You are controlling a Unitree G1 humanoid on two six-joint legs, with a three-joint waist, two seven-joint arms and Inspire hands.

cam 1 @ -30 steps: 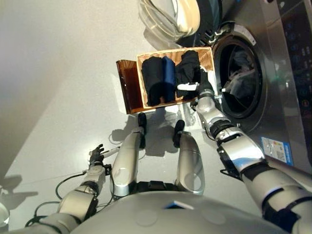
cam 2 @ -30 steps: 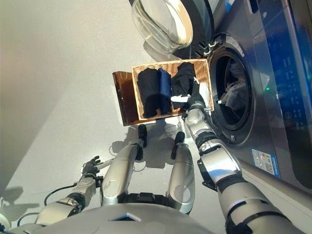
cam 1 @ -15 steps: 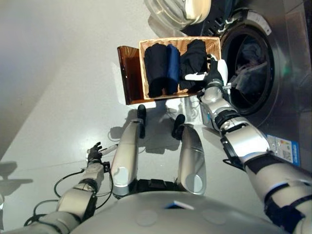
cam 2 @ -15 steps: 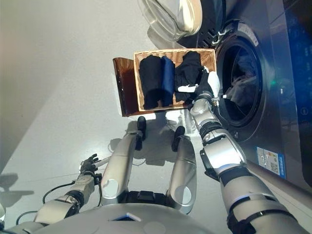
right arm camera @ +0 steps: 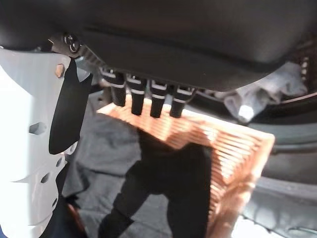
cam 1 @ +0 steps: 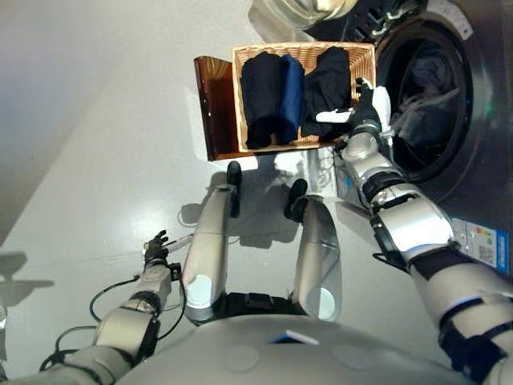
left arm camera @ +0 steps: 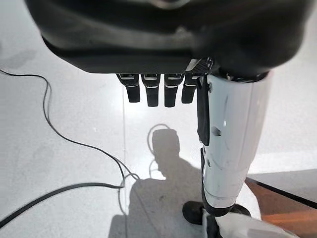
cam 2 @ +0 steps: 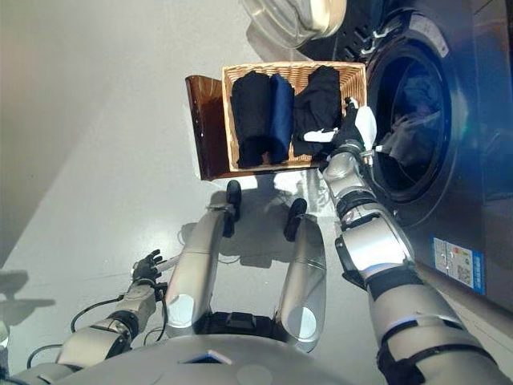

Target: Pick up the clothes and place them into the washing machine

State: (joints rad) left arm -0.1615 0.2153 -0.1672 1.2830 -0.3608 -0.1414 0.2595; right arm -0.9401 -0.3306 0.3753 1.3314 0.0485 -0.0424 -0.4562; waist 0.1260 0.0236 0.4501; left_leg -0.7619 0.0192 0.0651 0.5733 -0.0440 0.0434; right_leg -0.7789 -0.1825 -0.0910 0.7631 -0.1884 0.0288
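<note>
Wicker basket [cam 1: 365, 56] on a brown wooden stand, just left of the washing machine [cam 1: 481, 120], whose drum [cam 1: 429, 96] stands open with pale cloth [cam 1: 413, 120] inside. In the basket: black garment [cam 1: 260, 100] at left, blue garment [cam 1: 290, 96] beside it, dark garment [cam 1: 329, 80] at right. Right hand [cam 1: 367, 108] hovers over the basket's right edge, fingers straight, holding nothing. Left hand [cam 1: 156, 246] high over the floor at near left, fingers relaxed, empty.
</note>
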